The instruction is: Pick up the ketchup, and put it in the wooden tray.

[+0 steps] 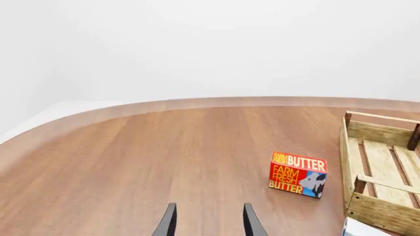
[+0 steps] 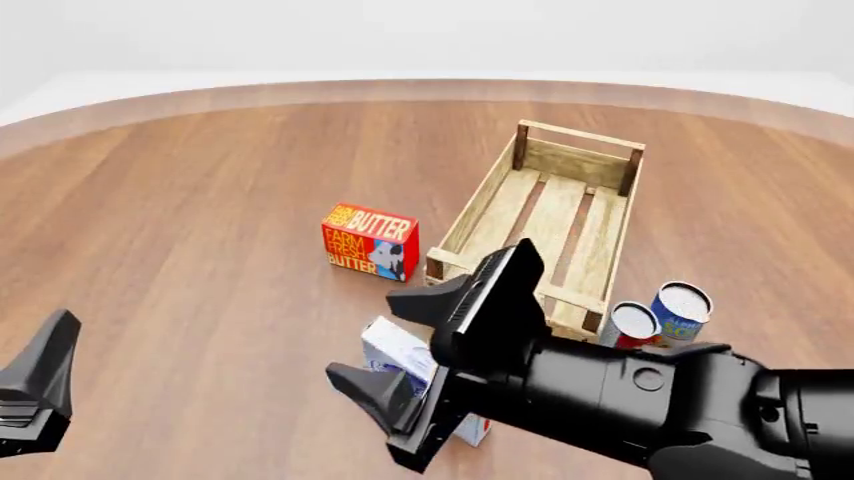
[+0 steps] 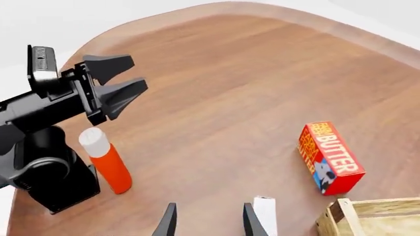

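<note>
Ketchup (image 3: 108, 164) stands upright beside left arm's base (image 3: 52, 182).

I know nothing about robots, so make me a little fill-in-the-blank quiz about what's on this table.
1. The tall red-orange ketchup bottle with a white cap stands ____ beside the left arm's black base.
2. The long light-wood slatted tray holds ____ so far.
3. The red box left of the tray reads "Farm Fresh ____".
4. The left claw and right claw each grip ____.

Missing words: upright; nothing; Butter; nothing
</note>
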You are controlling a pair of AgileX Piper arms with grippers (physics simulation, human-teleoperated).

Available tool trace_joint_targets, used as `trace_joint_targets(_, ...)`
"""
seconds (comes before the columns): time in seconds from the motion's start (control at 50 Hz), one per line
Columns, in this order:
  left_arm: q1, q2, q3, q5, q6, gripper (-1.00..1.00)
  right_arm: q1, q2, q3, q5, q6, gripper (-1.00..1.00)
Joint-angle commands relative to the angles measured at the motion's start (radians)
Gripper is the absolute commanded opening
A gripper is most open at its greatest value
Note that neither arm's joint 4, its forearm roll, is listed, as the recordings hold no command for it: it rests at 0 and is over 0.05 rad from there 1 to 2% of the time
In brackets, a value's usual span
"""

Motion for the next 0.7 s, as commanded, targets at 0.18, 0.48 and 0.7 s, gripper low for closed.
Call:
trace_joint_targets(0.18, 0.000, 0.000, 0.000, 0.000, 0.000, 1.00, 0.133, 0.124, -0.087, -0.020, -0.013, 1.00)
trace_joint_targets(0.48, 0.000, 0.000, 0.000, 0.000, 0.000, 1.00, 0.235, 0.252, -0.227, 0.044, -0.056, 1.00)
trace_joint_targets(0.7, 0.000, 0.000, 0.000, 0.000, 0.000, 1.00, 0.289, 0.304, -0.305, 0.072, -0.070, 1.00)
